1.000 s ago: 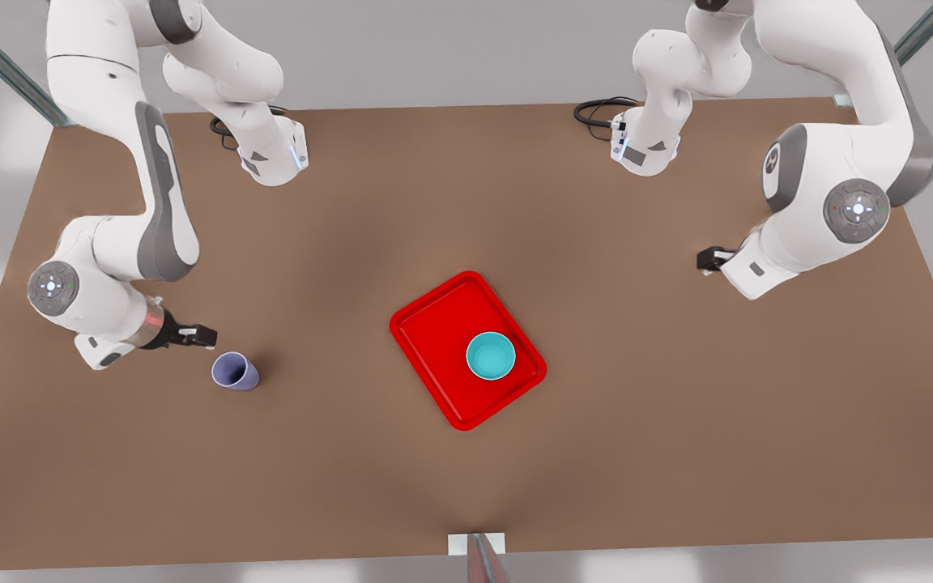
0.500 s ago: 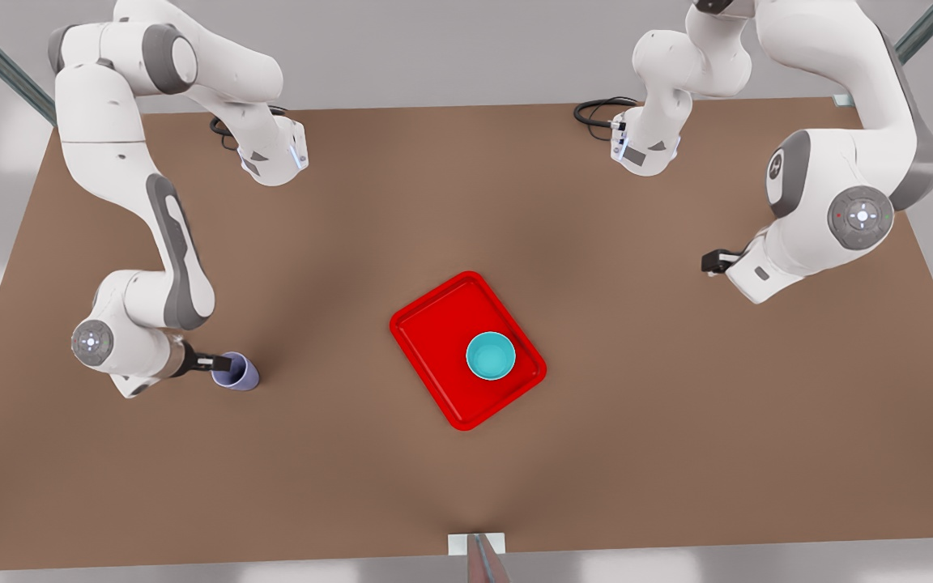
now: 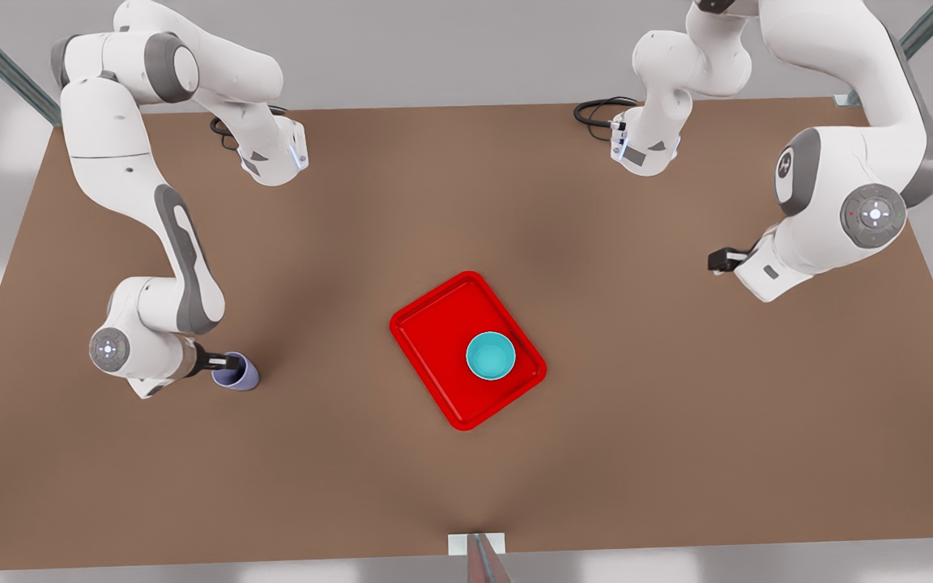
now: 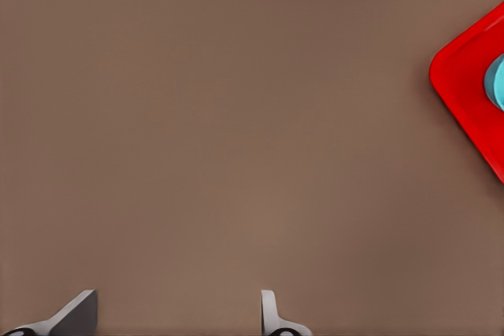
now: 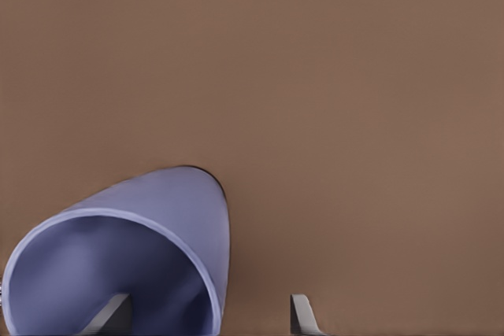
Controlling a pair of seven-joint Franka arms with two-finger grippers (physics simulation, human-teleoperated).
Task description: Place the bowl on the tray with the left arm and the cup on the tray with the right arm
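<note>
No writing or logos readable anywhere, just little lit dots on the arm joints. Counting it up: two arms, one cup (image 3: 237, 373), one bowl (image 3: 491, 355), one tray (image 3: 434, 340), all on a plain brown table (image 3: 466, 470). The teal bowl is already sitting inside the red tray, toward the corner nearest the front view's right, and the tray is lying at an angle mid-table. The lavender cup is standing on the table well off to the front view's left, apart from the tray. The right gripper (image 3: 219, 363) is reaching in at the cup's rim with its fingers spread: in the right wrist view one finger (image 5: 106, 316) is sitting inside the cup (image 5: 126, 257) and the other (image 5: 303, 316) is outside the wall, not squeezed yet. The left gripper (image 3: 722, 259) is hanging over bare table on the front view's right, waiting, fingers (image 4: 272, 316) wide apart and holding nothing, with a tray corner (image 4: 465, 92) off to the side in the left wrist view. Black cables (image 3: 596, 113) are coiling by the arm bases, and nothing is blocking the path between cup and tray.
</note>
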